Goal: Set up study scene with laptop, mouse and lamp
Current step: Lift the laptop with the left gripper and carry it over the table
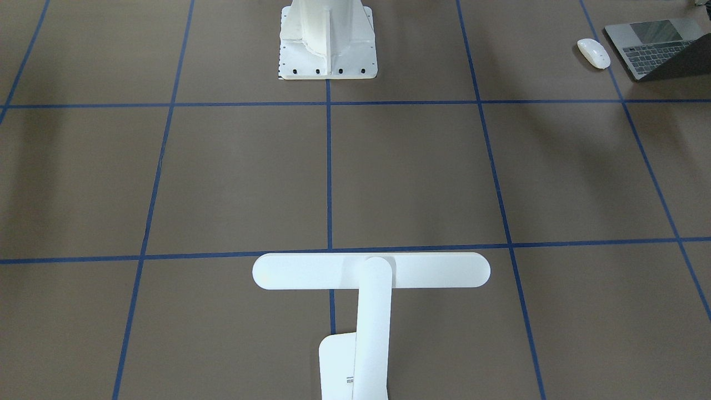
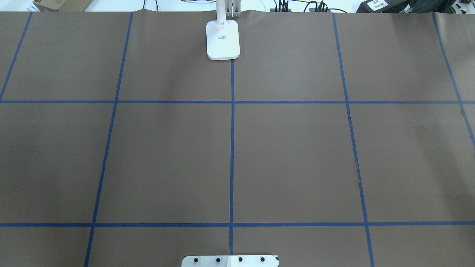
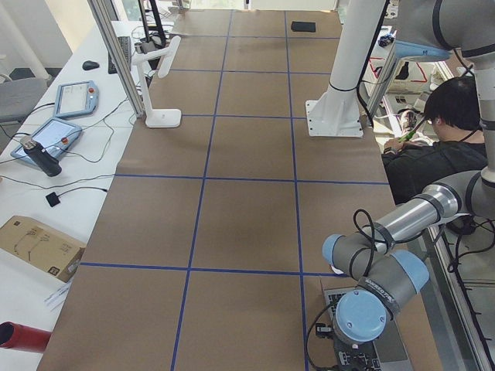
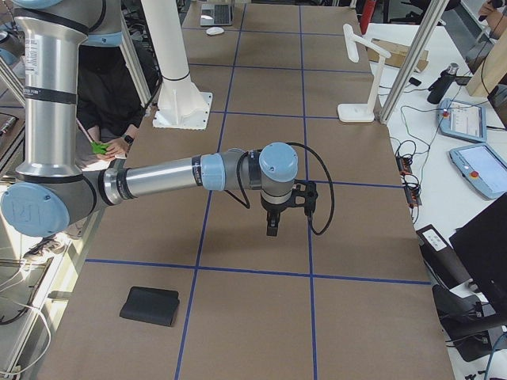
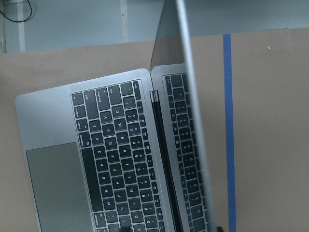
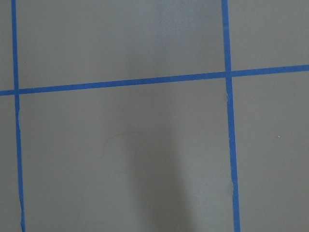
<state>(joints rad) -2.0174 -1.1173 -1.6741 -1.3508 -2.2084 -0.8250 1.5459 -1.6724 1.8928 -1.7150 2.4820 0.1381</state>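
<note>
The laptop (image 1: 655, 47) lies open at the table's corner on my left side; the left wrist view looks straight down on its keyboard (image 5: 120, 154), trackpad and thin lid edge. The white mouse (image 1: 593, 53) lies beside it, apart. The white lamp (image 1: 371, 272) stands at the far middle edge, its base (image 2: 222, 40) on the centre tape line. My left gripper (image 3: 348, 360) hangs just above the laptop (image 3: 390, 352); it is about half open; I cannot tell whether it is moving. My right gripper (image 4: 272, 228) points down over bare table, touching nothing; it is wide open.
The white bolted pedestal (image 1: 328, 41) stands at the robot's side of the table. A black mat (image 4: 150, 306) lies near the table's end on my right. Blue tape lines grid the brown surface. An operator (image 3: 441, 131) sits behind the robot's side.
</note>
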